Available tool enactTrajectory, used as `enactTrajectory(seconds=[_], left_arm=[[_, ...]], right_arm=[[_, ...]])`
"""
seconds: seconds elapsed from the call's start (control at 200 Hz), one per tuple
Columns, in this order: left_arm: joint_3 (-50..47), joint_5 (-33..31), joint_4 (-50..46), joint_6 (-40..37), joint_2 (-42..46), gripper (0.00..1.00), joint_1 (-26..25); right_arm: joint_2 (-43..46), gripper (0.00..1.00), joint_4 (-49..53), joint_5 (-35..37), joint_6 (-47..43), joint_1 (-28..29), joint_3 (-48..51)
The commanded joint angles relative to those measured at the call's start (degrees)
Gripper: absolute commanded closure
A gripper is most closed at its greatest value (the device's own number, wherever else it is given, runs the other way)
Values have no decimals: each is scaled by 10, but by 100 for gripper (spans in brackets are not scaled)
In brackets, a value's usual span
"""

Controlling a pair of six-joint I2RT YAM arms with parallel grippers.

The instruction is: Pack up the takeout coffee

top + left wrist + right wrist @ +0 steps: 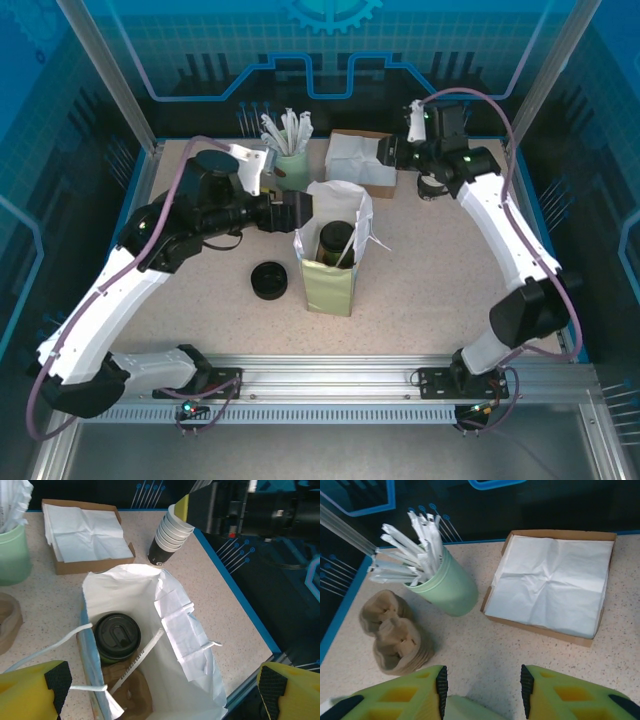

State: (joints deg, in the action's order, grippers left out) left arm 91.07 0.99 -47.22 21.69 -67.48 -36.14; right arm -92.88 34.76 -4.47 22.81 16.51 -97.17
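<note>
One step looks done: the takeout coffee stands upright inside the open paper bag, below the left gripper and under the gap between its fingers. The left fingers are spread wide above the bag's mouth, one to each side, and grip nothing. A wrapped straw leans just beside the cup. Something brown lies at the bottom of the bag beneath the fingers; it may be a cardboard carrier, though the view is too dim to be sure. Beyond the fingertips stands a stack of lidless cups.

The right gripper hovers well apart from the bag, its fingers parted with nothing held. Ahead of them, on the table, sit a box of napkins, a green tumbler of straws and brown carriers.

Judged from this, the cup itself is packed. What may remain is adding a napkin, or closing the bag's top, which stands open.
</note>
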Motion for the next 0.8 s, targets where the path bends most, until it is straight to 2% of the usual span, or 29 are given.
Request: enactTrajectory(seconds=[0.0, 0.235, 0.565, 0.795], left_arm=[[-15, -13, -23, 6, 12, 3, 12], [-27, -9, -35, 13, 20, 2, 16], [-29, -22, -54, 17, 35, 2, 20], [-28, -26, -68, 20, 37, 2, 21]], right_arm=[[-49, 55, 7, 44, -11, 13, -50], [-175, 51, 0, 103, -18, 27, -140], [-400, 47, 109, 143, -22, 30, -414], [-519, 40, 130, 161, -34, 27, -524]])
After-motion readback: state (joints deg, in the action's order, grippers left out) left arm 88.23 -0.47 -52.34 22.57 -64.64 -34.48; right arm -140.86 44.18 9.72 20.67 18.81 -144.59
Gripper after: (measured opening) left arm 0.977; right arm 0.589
